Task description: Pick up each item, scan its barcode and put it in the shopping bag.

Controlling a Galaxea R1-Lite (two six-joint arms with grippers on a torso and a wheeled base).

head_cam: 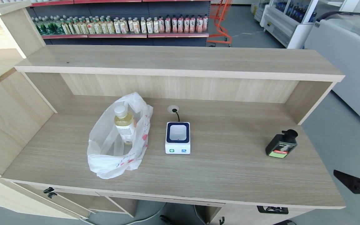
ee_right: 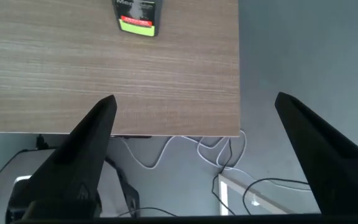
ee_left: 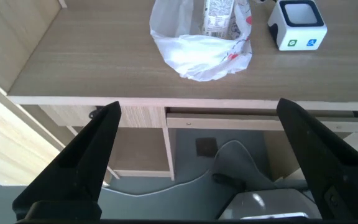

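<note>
**Both grippers wide open, one bottle bagged, one waiting**

My left gripper [ee_left: 199,109] hangs just past the counter's front edge, its black wedge-shaped fingers spread wide with nothing between them. On the pale wood-grain counter [head_cam: 230,175], the thin, crinkled white plastic shopping bag [head_cam: 105,156] sits left of centre. A round tea bottle [head_cam: 124,123] stands upright inside it, white cap up. Just right of the bag sits the boxy white scanner [head_cam: 177,137], its window facing up. Well to the right is a flat-sided black pump bottle [head_cam: 281,144], pump end up. It stands upright. My right gripper [ee_right: 196,99] hovers off the counter's near right corner, fingers also apart and empty.
</note>
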